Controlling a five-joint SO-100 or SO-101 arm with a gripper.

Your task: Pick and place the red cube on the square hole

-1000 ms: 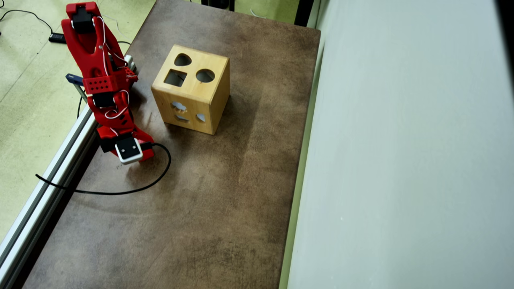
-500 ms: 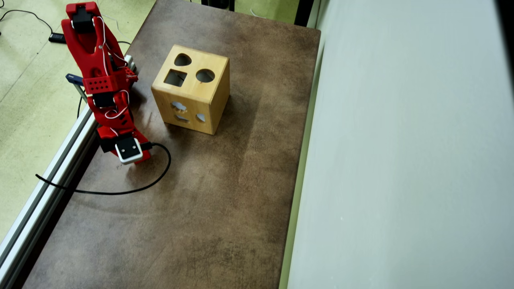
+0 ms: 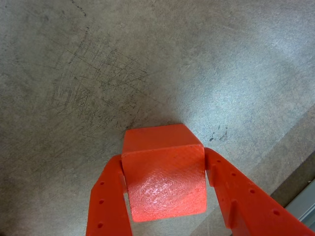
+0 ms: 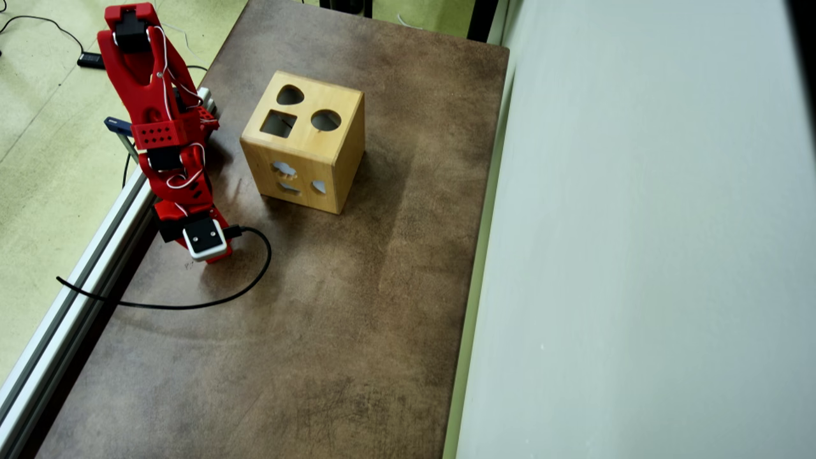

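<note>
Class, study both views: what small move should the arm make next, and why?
Probably lift slightly: the claw is shut on the red cube low over the table, and the square hole sits atop the wooden box, off to the side.

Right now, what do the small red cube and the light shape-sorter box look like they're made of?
The small bright-red cube, between the tool's fingers, looks like painted wood or plastic: matte, finely textured faces with a soft sheen; I can't tell which. The light cube-shaped shape-sorter box looks like pale, smooth-finished wood, with honey-coloured faces and a square hole cut in its top.
</note>
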